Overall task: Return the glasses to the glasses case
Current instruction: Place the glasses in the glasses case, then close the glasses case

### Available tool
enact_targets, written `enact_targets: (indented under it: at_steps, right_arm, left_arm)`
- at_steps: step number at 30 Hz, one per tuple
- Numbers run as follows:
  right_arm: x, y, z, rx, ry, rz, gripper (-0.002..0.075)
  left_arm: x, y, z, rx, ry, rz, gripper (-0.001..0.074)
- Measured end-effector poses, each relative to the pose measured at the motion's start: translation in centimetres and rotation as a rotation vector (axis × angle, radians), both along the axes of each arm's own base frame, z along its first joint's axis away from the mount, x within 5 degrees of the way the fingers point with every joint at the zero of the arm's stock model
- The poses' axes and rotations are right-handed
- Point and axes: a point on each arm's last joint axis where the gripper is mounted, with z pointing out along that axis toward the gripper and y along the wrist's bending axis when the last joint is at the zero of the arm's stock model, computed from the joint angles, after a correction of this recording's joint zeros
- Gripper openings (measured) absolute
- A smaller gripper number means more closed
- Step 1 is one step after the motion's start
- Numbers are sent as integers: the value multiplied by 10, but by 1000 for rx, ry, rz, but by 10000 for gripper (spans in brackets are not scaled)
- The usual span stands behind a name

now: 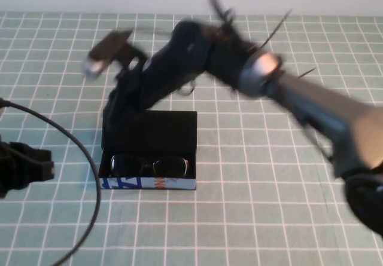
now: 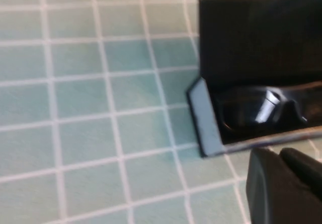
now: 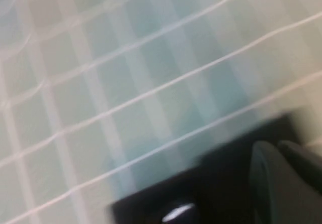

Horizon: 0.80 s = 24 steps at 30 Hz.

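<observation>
The glasses case (image 1: pixel 149 183) stands open at the middle left of the table, its black flap lid (image 1: pixel 157 130) laid back and its printed light side facing front. The black glasses (image 1: pixel 152 165) lie inside it. My right arm reaches across from the right; the right gripper (image 1: pixel 116 101) hangs, blurred, over the lid's far left corner, and its fingers look shut and empty in the right wrist view (image 3: pixel 276 146). My left gripper (image 1: pixel 24 167) sits low at the left edge, shut and empty. In the left wrist view (image 2: pixel 279 156) it is just in front of the case (image 2: pixel 204 118) and the glasses (image 2: pixel 261 108).
A green checked cloth (image 1: pixel 257 188) covers the table. A black cable (image 1: pixel 90 158) curves from the left edge down past the case's left side. The right arm's elbow (image 1: pixel 263 69) and forearm span the space right of and behind the case.
</observation>
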Motion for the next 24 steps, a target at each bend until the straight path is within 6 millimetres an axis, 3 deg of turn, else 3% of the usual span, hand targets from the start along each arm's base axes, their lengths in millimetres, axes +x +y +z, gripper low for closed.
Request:
enact_targets:
  at_steps: [5,10,13,17,24]
  right_arm:
    - [31,-49,38,69,-18,-163,-11]
    - [65,-99,34,86,47,-324,-11]
    - [78,-121,31,119,89,-390,-11]
    - [89,-132,19,174,173,-428,-11]
    - [90,-122,-24,147,314,-350,-11]
  left_arm:
    - [4,-13,-17,-49,50,-58,1]
    - [6,-23,-42,-77,52,3,2]
    - [6,-33,-53,-56,69,-64,2]
    - [7,-53,-70,-38,99,-196,1]
    - [15,-69,-94,36,70,-304,2]
